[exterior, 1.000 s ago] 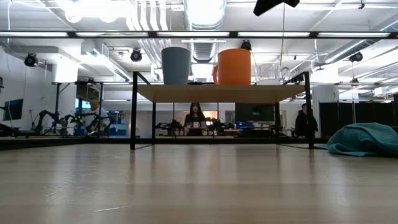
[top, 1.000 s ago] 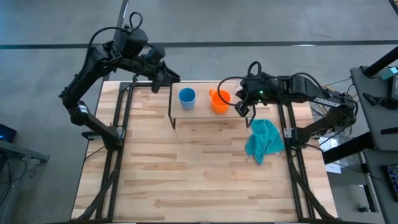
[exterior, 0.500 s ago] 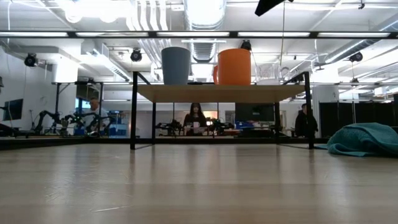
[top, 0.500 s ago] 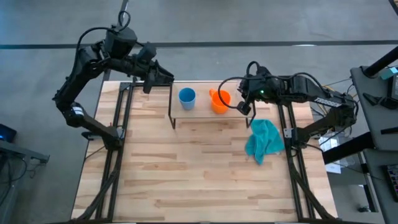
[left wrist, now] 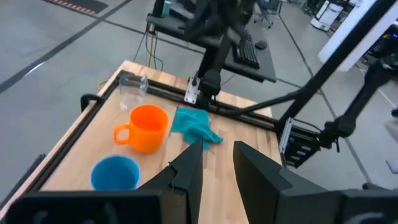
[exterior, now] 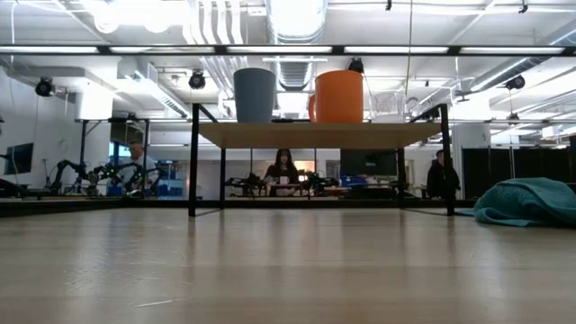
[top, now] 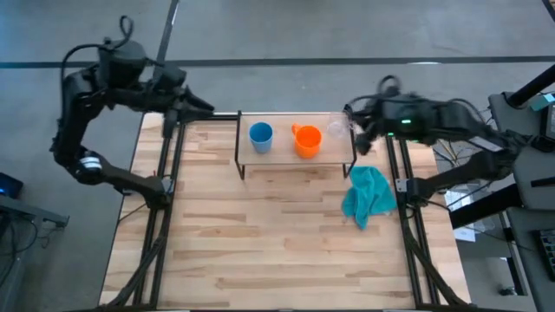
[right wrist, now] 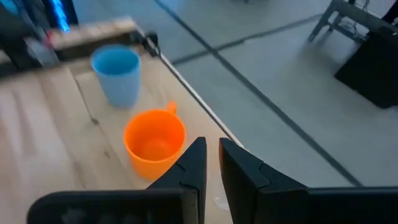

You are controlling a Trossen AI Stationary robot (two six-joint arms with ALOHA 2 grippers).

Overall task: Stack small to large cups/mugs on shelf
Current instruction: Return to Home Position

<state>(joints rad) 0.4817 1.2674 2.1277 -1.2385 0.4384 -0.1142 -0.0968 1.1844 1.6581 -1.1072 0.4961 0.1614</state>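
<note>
The shelf [top: 295, 154] stands at the table's far edge and carries three vessels in a row, each standing on its base. They are the blue cup [top: 260, 134] [left wrist: 115, 173] [right wrist: 116, 73], the orange mug [top: 306, 139] [left wrist: 145, 127] [right wrist: 155, 141] and the clear cup [top: 336, 130] [left wrist: 132, 92]. In the low view the blue cup [exterior: 255, 94], the orange mug [exterior: 339, 96] and the faint clear cup [exterior: 387, 104] stand upright on the board. My left gripper [top: 195, 106] [left wrist: 217, 158] hovers off the shelf's left end, open by a narrow gap. My right gripper [top: 359, 137] [right wrist: 212, 158] hovers by the shelf's right end, shut.
A crumpled teal cloth [top: 368, 196] [exterior: 526, 200] lies on the table near its right edge, just in front of the shelf's right end. The wide wooden table top [top: 277, 251] spreads out in front of the shelf. People show in the room beyond the table.
My left arm has drawn back from the shelf's left end toward the table's far left corner. My right arm has pulled away from the clear cup toward the right edge and has risen out of the low view. The three vessels have kept their places on the shelf.
</note>
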